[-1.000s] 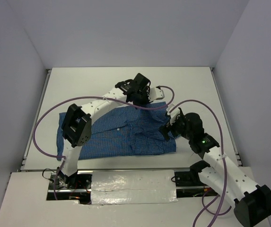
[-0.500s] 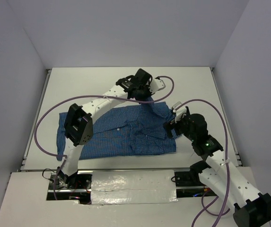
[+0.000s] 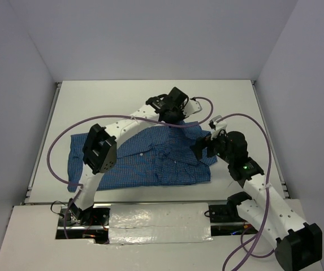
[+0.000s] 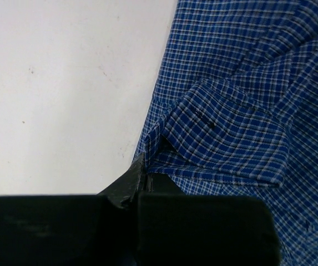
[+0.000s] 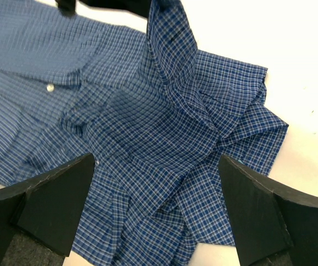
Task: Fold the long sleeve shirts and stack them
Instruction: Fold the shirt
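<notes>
Folding looks only just begun: the blue checked shirt [image 3: 150,161] lies mostly flat on the white counter [image 3: 116,99], with a messy bunch of cloth right under the right claw [image 5: 156,213], and nothing is stacked yet. The left claw [image 4: 142,180] is pinched together on a thin edge of the shirt and lifts that bit, while the right claw stands wide apart, holding nothing. The cloth looks soft, thin and wrinkly, with tiny squares and small white buttons [image 5: 50,87].

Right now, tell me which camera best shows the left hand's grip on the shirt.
Left wrist: the left hand is shut on the shirt edge, close up. Right wrist shows the pinched fabric lifted; top external shows only the hand over the shirt's far edge.
</notes>
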You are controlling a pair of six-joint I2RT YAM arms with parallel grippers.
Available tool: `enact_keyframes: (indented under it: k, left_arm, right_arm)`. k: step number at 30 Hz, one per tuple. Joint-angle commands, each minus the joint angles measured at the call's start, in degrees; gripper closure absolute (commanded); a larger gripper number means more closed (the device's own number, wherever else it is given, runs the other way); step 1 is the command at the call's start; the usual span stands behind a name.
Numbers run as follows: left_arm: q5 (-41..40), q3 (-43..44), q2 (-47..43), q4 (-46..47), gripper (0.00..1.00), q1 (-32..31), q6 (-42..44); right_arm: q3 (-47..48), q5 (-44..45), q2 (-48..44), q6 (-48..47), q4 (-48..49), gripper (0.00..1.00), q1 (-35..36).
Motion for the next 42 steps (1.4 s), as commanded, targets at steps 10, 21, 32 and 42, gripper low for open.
enact_keyframes:
  k: [10, 21, 32, 42]
  left_arm:
    - [-5.3, 4.0, 2.5, 3.1, 1.00, 1.4, -1.6]
    - [-2.3, 2.6, 1.0, 0.9, 1.00, -0.1, -4.6]
    - [2.0, -17.6, -9.6, 2.7, 0.87, -6.4, 13.9]
    - [16.6, -15.2, -9.9, -5.0, 0.46, -8.6, 18.4]
  right_arm:
    - [-1.7, -3.8, 1.3, 11.2, 4.7, 0.03, -1.8]
    - [0.9, -10.7, 13.5, 27.6, 12.0, 1.00, -1.8]
    - [2.4, -4.5, 19.3, 32.7, 9.3, 1.00, -2.3]
    - [2.4, 4.9, 12.6, 32.0, -0.5, 0.69, -5.8]
